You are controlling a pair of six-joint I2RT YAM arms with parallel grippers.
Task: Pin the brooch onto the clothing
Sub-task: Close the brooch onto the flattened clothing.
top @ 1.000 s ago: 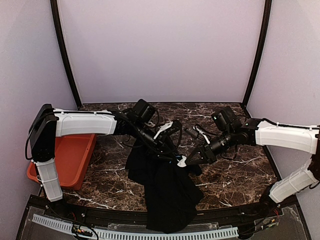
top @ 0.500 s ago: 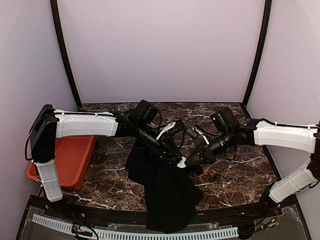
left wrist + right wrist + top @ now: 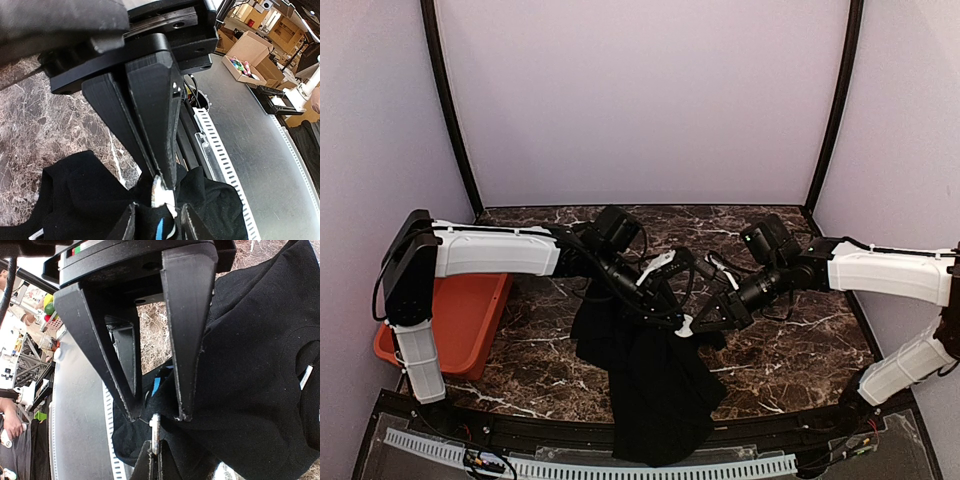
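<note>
The black clothing (image 3: 655, 390) lies bunched on the marble table, its lower part hanging over the near edge. Both grippers meet at a raised fold. My right gripper (image 3: 154, 446) is shut on the small white brooch (image 3: 154, 429), seen edge-on against the fold. My left gripper (image 3: 160, 221) pinches that fold between its narrowly parted fingers (image 3: 127, 222), with a blue bit of the print showing there. In the left wrist view the brooch (image 3: 161, 192) sits at the right gripper's tips (image 3: 161, 176). From above, the brooch (image 3: 683, 324) shows where the two grippers meet.
A red tray (image 3: 460, 315) sits at the table's left edge, beside the left arm. A white slotted strip (image 3: 620, 467) runs along the near edge under the hanging shirt. Loose cables loop over both wrists near the table's middle.
The left arm has shifted slightly right, toward the right gripper, and its jaws have narrowed on the fold. The right gripper has kept the brooch in place.
</note>
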